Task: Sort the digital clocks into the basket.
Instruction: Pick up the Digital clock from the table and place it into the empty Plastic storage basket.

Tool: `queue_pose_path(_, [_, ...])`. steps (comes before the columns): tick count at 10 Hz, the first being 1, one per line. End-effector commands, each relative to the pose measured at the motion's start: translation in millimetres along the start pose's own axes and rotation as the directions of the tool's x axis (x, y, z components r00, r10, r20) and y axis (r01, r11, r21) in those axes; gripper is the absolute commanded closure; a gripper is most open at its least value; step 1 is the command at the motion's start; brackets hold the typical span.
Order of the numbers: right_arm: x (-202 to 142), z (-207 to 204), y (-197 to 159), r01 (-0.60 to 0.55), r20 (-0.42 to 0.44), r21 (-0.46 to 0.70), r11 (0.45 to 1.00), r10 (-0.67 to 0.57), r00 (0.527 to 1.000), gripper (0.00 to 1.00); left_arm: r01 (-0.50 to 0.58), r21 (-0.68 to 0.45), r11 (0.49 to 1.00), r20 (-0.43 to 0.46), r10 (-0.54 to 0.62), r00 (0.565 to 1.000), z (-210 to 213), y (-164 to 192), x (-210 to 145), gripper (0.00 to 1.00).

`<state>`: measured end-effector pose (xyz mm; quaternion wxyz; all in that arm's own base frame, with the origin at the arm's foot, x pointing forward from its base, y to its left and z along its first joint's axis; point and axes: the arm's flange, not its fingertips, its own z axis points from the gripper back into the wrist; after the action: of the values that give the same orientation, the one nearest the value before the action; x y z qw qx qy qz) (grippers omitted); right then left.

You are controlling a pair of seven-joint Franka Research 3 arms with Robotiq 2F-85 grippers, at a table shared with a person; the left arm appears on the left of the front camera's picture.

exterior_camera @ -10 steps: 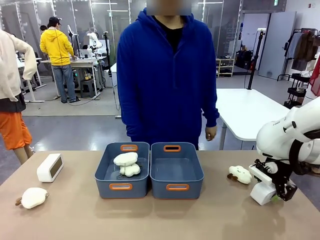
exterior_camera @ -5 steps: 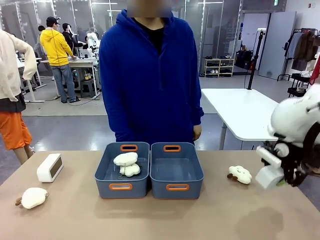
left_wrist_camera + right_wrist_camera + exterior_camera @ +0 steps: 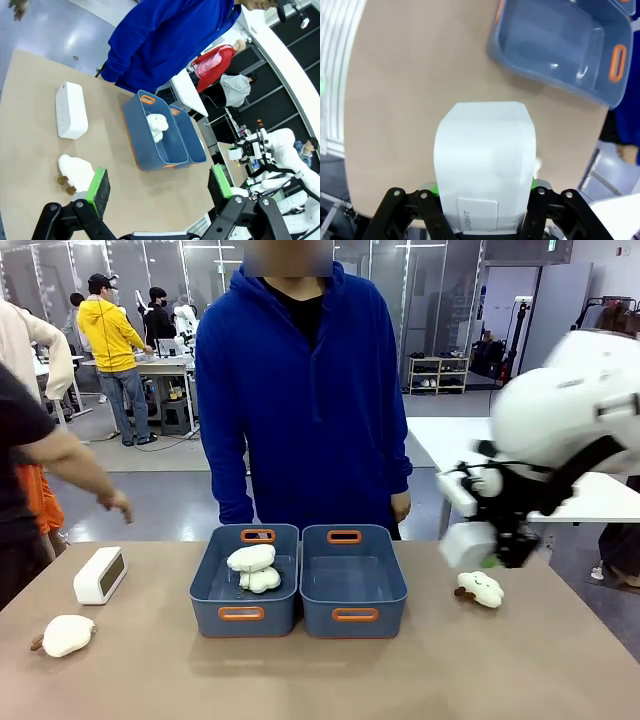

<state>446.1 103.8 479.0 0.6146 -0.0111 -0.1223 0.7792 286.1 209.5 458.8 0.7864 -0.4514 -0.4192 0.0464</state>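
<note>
The right pincer (image 3: pixel 484 186) pinches the digital clock (image 3: pixel 485 150) across its side faces, right of the basket (image 3: pixel 382 614). Casing likely rigid, light, slippery.

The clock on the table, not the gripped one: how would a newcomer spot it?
Find the left blue-grey basket, then look farther left. The clock stands there alone. Unlike the fluffy cream toy nearer the robot, it is a smooth white box with a greyish display.

Clock (image 3: pixel 99 575) sits left of left basket (image 3: pixel 272 621); right basket (image 3: pixel 388 619) adjoins
</note>
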Motion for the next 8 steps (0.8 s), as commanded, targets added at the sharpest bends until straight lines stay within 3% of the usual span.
queue_pose_path(1, [50, -16, -37, 0.055, -0.052, -0.020, 0.998, -0.056, 0.997, 1.00, 0.001, -0.018, 1.000, 0.014, 0.000, 1.000, 1, -1, 1, 0.00])
queue_pose_path(4, [133, -49, -66, 0.043, -0.102, -0.024, 0.999, -0.045, 0.994, 1.00, 0.001, -0.018, 1.000, 0.014, 0.000, 1.000, 1, -1, 1, 0.00])
queue_pose_path(8, [158, -120, -102, 0.155, -0.117, 0.030, 0.988, -0.150, 0.982, 1.00, 0.001, -0.018, 1.000, 0.014, 0.000, 1.000, 1, -1, 1, 0.00])
